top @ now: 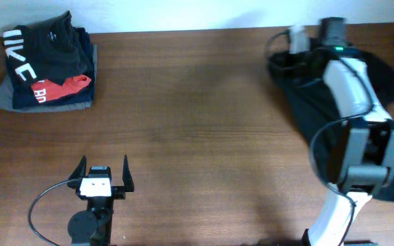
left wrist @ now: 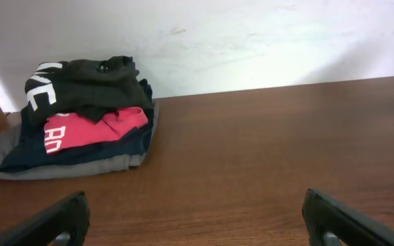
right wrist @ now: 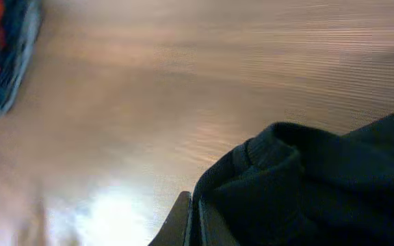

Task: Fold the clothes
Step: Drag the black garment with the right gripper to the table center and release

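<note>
Clothes lie bunched at the bench's far right corner, soft, light and likely to sag. The right end effector is clamped on a ribbed edge, a sound hold, and the left end effector sits spread wide, empty, by the near edge.

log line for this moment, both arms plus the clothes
left end effector: open, empty | right end effector: shut on black garment edge | garment: bunched, unfolded, table right side | folded stack: far left
</note>
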`<state>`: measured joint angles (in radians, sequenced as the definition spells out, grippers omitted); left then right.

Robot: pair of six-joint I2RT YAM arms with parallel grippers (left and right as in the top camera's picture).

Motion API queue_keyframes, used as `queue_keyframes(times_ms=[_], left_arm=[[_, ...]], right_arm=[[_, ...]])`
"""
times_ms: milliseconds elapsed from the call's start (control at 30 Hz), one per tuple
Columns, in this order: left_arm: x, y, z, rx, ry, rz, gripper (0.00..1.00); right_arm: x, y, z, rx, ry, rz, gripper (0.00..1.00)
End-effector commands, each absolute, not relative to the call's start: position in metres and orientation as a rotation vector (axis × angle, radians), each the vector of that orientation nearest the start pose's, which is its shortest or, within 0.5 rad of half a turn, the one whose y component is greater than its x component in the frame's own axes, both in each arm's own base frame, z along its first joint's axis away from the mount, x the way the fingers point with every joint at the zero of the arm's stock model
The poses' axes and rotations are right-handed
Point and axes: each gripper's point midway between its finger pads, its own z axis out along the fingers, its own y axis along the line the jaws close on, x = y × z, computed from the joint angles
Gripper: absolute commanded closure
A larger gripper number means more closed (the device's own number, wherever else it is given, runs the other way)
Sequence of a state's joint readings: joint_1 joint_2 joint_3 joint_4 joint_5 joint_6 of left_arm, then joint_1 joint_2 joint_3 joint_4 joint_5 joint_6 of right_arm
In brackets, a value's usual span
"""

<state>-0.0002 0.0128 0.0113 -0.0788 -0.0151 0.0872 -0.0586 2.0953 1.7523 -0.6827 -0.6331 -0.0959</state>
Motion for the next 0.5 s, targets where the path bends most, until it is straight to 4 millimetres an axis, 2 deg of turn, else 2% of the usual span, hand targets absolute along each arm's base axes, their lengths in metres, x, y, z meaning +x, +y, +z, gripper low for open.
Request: queue_keyframes(times_ms=[0,167,467], left_arm=[[0.246,0.002,0.156,0.079,1.650,0.085,0.01],[0.246,0.002,0.156,0.079,1.650,0.085,0.01],[0.246,0.002,0.156,0.079,1.650,0.085,0.01]], right_arm=[[0.507,0.132,0.151,-0.417,2.427,0.789,0.96],[0.479,0.208,0.150,-0.608,2.427,0.857,0.96],[0.415,0.317,0.147,-0.887,2.414,0.953,0.96]])
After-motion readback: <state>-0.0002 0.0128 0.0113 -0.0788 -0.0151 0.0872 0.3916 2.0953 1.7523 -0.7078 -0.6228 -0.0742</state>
